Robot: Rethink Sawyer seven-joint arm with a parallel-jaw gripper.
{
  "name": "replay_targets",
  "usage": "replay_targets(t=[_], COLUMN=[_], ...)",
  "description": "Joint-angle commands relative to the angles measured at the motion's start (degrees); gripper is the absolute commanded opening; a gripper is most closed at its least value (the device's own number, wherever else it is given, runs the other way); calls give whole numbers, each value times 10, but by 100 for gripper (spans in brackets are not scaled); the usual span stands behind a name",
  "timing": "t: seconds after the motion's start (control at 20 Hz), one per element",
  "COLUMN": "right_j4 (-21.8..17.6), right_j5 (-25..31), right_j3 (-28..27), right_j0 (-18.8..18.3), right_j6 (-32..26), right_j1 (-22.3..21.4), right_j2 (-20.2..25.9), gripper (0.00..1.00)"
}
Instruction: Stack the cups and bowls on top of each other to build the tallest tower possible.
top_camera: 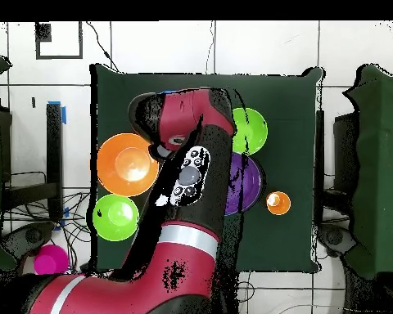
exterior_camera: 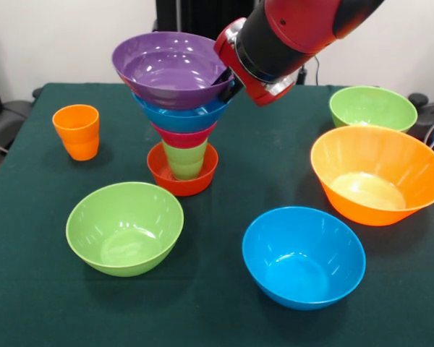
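The tower (exterior_camera: 181,123) stands at the table's middle back: a small red-orange bowl (exterior_camera: 182,181) at the base, an upright light green cup (exterior_camera: 185,159), a pink bowl (exterior_camera: 183,136), a blue bowl (exterior_camera: 181,117) and a purple bowl (exterior_camera: 170,69) on top, slightly tilted. My gripper (exterior_camera: 228,81) straddles the purple bowl's right rim, one finger inside and one outside, shut on it. The orange cup (exterior_camera: 77,131) stands alone at the left. In the overhead view the arm (top_camera: 179,204) hides the gripper and most of the tower; only the purple bowl (top_camera: 247,184) shows.
A lime green bowl (exterior_camera: 124,228) sits front left and a blue bowl (exterior_camera: 304,256) front right. The very large orange bowl (exterior_camera: 376,173) and another green bowl (exterior_camera: 372,108) are at the right. The overhead view shows the orange cup (top_camera: 277,202) beside the tower.
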Motion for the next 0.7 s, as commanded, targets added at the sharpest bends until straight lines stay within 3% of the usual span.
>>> replay_targets(t=[0.05,0.7], right_j4=[8,25], right_j5=[23,20], right_j3=[-9,9], right_j0=[-3,-8], right_j6=[-24,-16], right_j1=[5,4], right_j2=[62,67], gripper=[0,0])
